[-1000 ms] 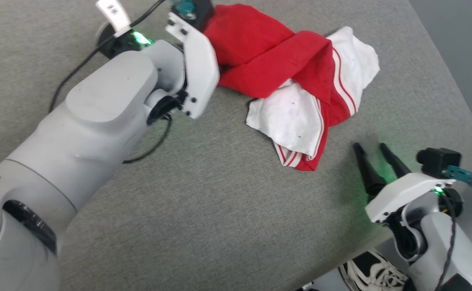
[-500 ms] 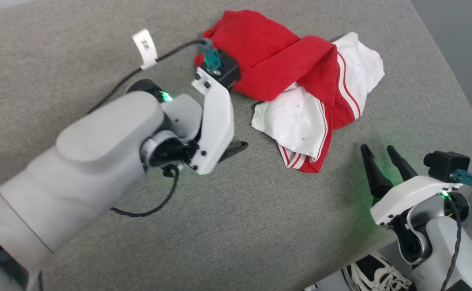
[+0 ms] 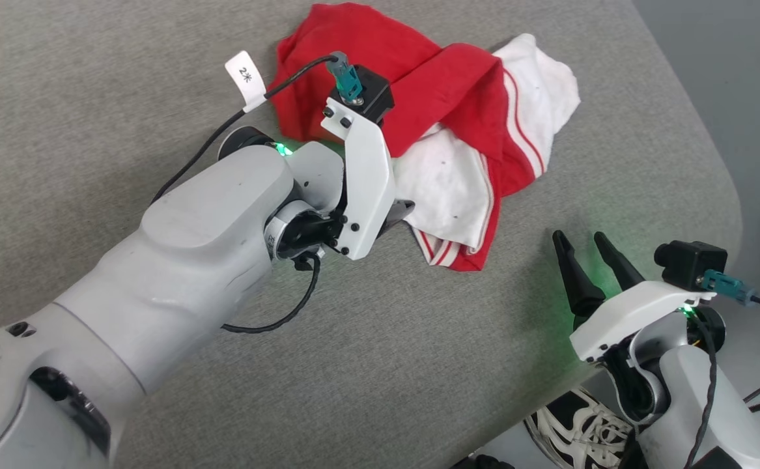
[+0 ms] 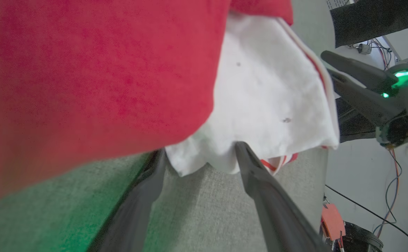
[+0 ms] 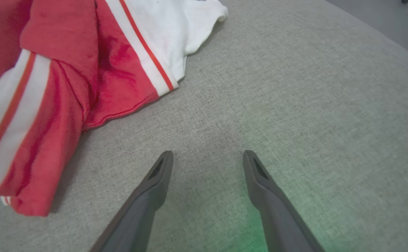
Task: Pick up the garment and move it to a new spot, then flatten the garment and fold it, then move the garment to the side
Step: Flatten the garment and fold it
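Head view: the garment (image 3: 458,98) lies crumpled near the far right part of the grey cloth-covered table (image 3: 353,365), red folds on top and white panels with red stripes spilling toward the near side. The left gripper (image 3: 398,213) reaches in at the garment's near-left edge. Its white housing hides most of the fingers, and one dark tip shows just beside the white cloth. The right gripper (image 3: 579,242) sits near the table's right edge, a little apart from the garment's striped corner, with its two fingers spread and nothing between them. A black-and-white shoe (image 3: 575,423) shows on the floor below that arm.

Left wrist view: the left gripper (image 4: 200,151) has its fingers wide apart over the grey surface – the tips meet the lower edge of a white fold of the garment (image 4: 95,70), which is not pinched. Red cloth takes up the upper left. The right gripper (image 4: 328,63) shows beyond the white fold, a green light glowing at its base.

Right wrist view: the right gripper (image 5: 207,154) holds nothing – fingers parted above bare grey fabric. The garment (image 5: 67,52) lies ahead and to the left, well clear of the tips
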Robot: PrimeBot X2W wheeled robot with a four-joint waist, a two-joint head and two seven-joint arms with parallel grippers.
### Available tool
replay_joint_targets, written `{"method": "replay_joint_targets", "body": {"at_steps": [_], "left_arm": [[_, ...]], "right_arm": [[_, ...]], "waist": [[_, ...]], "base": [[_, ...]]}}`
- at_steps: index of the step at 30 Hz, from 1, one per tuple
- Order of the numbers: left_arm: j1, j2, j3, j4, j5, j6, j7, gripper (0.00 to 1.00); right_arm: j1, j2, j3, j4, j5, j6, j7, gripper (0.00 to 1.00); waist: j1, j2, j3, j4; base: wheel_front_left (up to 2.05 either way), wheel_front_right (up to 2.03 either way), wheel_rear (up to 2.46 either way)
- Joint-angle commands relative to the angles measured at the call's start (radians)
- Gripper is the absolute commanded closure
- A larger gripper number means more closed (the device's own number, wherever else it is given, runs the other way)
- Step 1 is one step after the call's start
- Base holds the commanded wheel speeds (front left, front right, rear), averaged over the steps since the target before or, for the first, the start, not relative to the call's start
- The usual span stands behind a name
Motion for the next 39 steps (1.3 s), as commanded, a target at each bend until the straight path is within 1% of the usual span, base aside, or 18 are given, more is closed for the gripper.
{"method": "replay_joint_targets", "body": {"at_steps": [1,4,5,6,7,8,10,13,16,18,20,21,22,26,32,36,39], "left_arm": [[0.002,-0.005,-0.008,0.031,0.011,-0.008,-0.002,0.00],[0.016,-0.020,-0.018,0.087,0.019,-0.027,0.008,0.00],[0.027,-0.031,-0.011,0.101,-0.001,-0.035,0.012,0.24],[0.036,-0.041,-0.005,0.111,-0.017,-0.043,0.017,0.60],[0.038,-0.047,-0.002,0.120,-0.022,-0.049,0.018,0.89],[0.037,-0.050,0.000,0.129,-0.025,-0.055,0.018,1.00],[0.031,-0.053,0.000,0.143,-0.022,-0.063,0.006,1.00],[0.022,-0.060,0.015,0.151,-0.033,-0.074,-0.021,1.00],[0.021,-0.041,0.019,0.137,-0.038,-0.080,-0.042,1.00],[0.031,-0.026,0.025,0.120,-0.047,-0.085,-0.062,1.00],[0.038,0.004,0.035,0.096,-0.058,-0.087,-0.082,1.00],[0.054,0.035,0.042,0.068,-0.067,-0.086,-0.099,1.00],[0.061,0.050,0.042,0.053,-0.068,-0.086,-0.105,1.00],[0.089,0.128,0.056,0.017,-0.076,-0.085,-0.135,1.00],[0.121,0.220,0.087,0.018,-0.070,-0.050,-0.186,1.00],[0.128,0.272,0.095,0.049,-0.057,-0.014,-0.208,1.00],[0.135,0.306,0.094,0.075,-0.052,0.017,-0.215,1.00]], "right_arm": [[0.000,0.003,0.005,0.004,0.008,0.000,-0.008,0.00],[-0.002,0.006,0.013,0.017,0.010,0.000,-0.014,0.00],[-0.003,0.006,0.015,0.021,0.012,0.000,-0.015,0.00],[-0.005,0.007,0.017,0.025,0.013,0.000,-0.019,0.00],[-0.006,0.007,0.018,0.027,0.015,0.000,-0.021,0.00],[-0.008,0.006,0.018,0.030,0.016,0.000,-0.023,0.00],[-0.009,-0.001,0.018,0.037,0.016,0.000,-0.023,0.00],[-0.009,-0.016,0.011,0.042,0.013,0.000,-0.027,0.00],[-0.005,-0.033,0.005,0.041,0.004,0.000,-0.022,0.00],[-0.001,-0.049,-0.004,0.038,-0.005,0.000,-0.015,0.00],[-0.002,-0.059,-0.007,0.027,-0.015,0.000,-0.003,0.00],[0.003,-0.075,-0.020,0.015,-0.023,0.000,0.009,0.00],[0.007,-0.086,-0.032,0.010,-0.028,0.000,0.013,0.00],[0.016,-0.098,-0.048,-0.031,-0.056,0.000,0.052,0.00],[0.044,-0.117,-0.080,-0.104,-0.093,0.000,0.120,0.00],[0.060,-0.122,-0.102,-0.158,-0.115,0.000,0.163,0.00],[0.076,-0.115,-0.117,-0.196,-0.130,0.000,0.192,0.00]], "waist": [[0.0000,0.0000,0.001,-0.011],[0.0000,0.0000,0.000,-0.019],[0.0000,0.0000,-0.001,-0.021],[0.0000,0.0000,-0.002,-0.021],[0.0000,0.0000,-0.004,-0.021],[0.0000,0.0000,-0.006,-0.021],[0.0000,0.0000,-0.013,-0.014],[0.0000,0.0000,-0.030,0.013],[0.0000,0.0000,-0.053,0.061],[0.0000,0.0000,-0.074,0.106],[0.0000,0.0000,-0.091,0.149],[0.0000,0.0000,-0.110,0.198],[0.0000,0.0000,-0.118,0.228],[0.0000,0.0000,-0.144,0.321],[0.0000,0.0000,-0.172,0.424],[0.0000,0.0000,-0.185,0.461],[0.0000,0.0000,-0.191,0.472]], "base": [[0.00,0.00,0.00],[0.00,0.00,0.00],[0.00,0.00,0.00],[0.00,0.00,0.00],[0.00,0.00,0.00],[0.00,0.00,0.00],[0.00,0.00,0.00],[0.00,0.00,0.00],[0.00,0.00,0.00],[0.00,0.00,0.00],[0.00,0.00,0.00],[0.00,0.00,0.00],[0.00,0.00,0.00],[0.00,0.00,0.00],[0.00,0.00,0.00],[0.00,0.00,0.00],[0.00,0.00,0.00]]}}
